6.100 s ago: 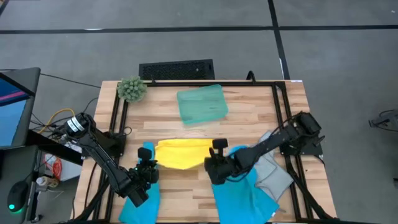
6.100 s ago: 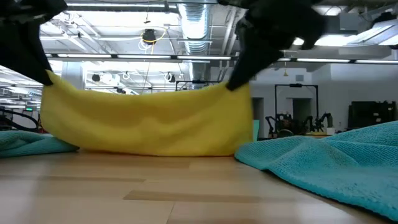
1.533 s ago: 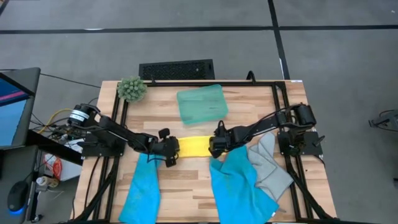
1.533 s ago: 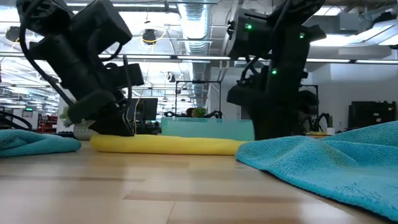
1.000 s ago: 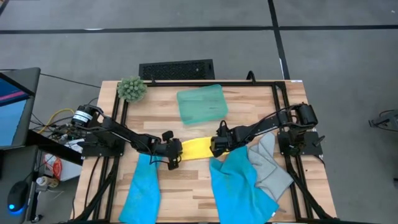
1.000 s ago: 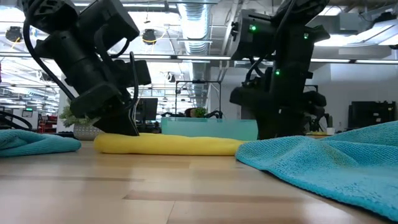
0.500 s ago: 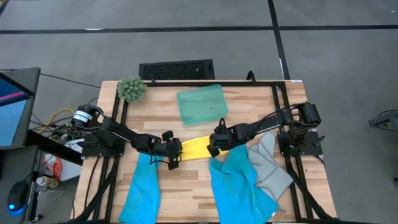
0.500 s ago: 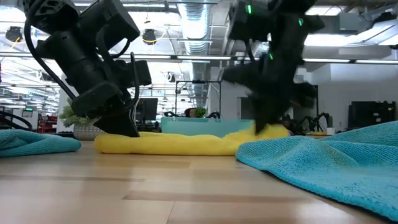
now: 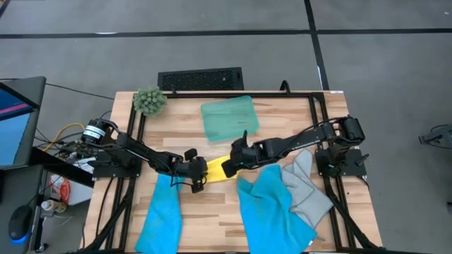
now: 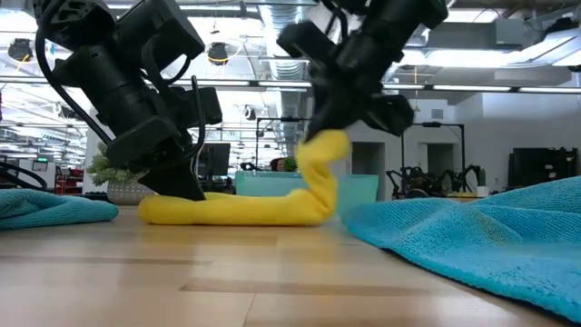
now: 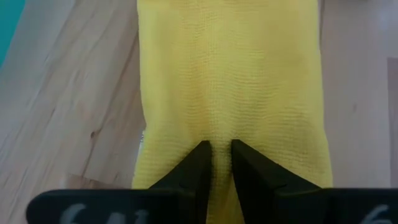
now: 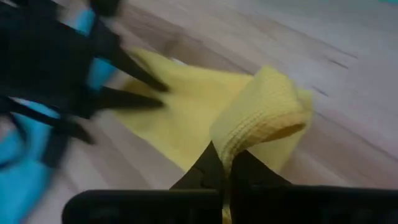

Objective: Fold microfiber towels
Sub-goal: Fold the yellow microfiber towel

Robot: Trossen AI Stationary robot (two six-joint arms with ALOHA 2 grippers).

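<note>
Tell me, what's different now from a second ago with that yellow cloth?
The right claw has closed on the right end of the yellow towel, lifted it off the table and is carrying it toward the left claw, folding it over. The left claw still pins the towel's other end flat. The blue towels, grey towel and teal tray have not moved.

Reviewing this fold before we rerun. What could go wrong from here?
1. The right gripper pinches only a thin edge of the yellow towel; it might slip free mid-fold.
2. The left gripper pins the other end near its edge; a pull could drag it loose.
3. The blue towel lies close and may snag.
</note>
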